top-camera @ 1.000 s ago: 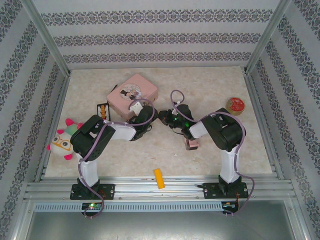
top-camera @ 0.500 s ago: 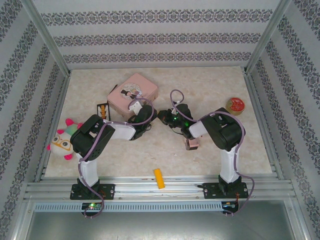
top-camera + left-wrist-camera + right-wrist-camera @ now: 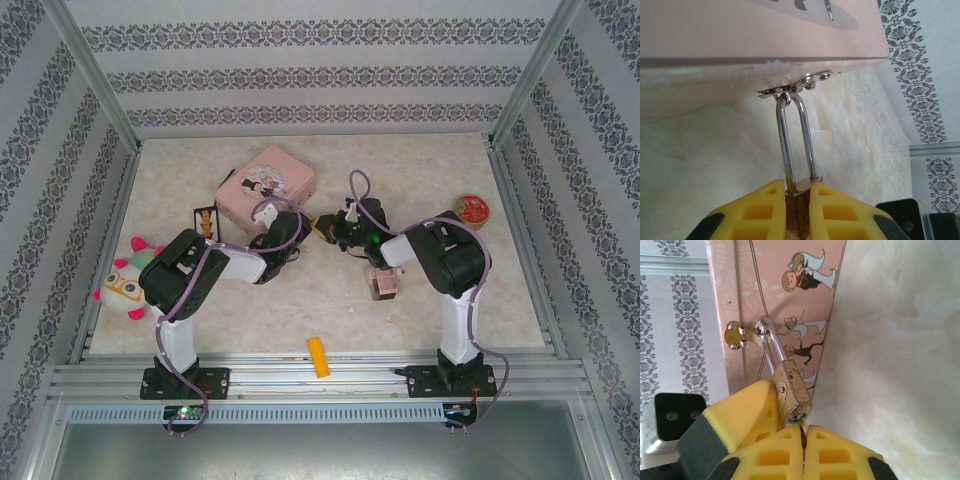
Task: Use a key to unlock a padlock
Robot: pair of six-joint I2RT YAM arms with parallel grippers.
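1. Padlock (image 3: 792,387): brass body, silvery shackle threaded through the hasp (image 3: 740,335) on the side of the pink tin (image 3: 265,185). The shackle sits seated in the body. The tin lies left of the bench's (image 3: 430,170) middle, toward the far edge; the padlock hangs off its right near side.
2. Left hand (image 3: 799,189): narrow, both yellow fingers clamped on the padlock body from its sides, shackle rising between them to the hasp.
3. Right hand (image 3: 802,435): fingers pressed together on the key (image 3: 801,429), of which a thin dark sliver shows. The sliver meets the keyhole end of the padlock body.
4. Both hands meet just right of the tin.
5. Other items: pink block (image 3: 383,283) beside the right arm; yellow bar (image 3: 317,356) at the near edge; plush toy (image 3: 125,283) at the left edge; round red item (image 3: 470,211) near the right edge.
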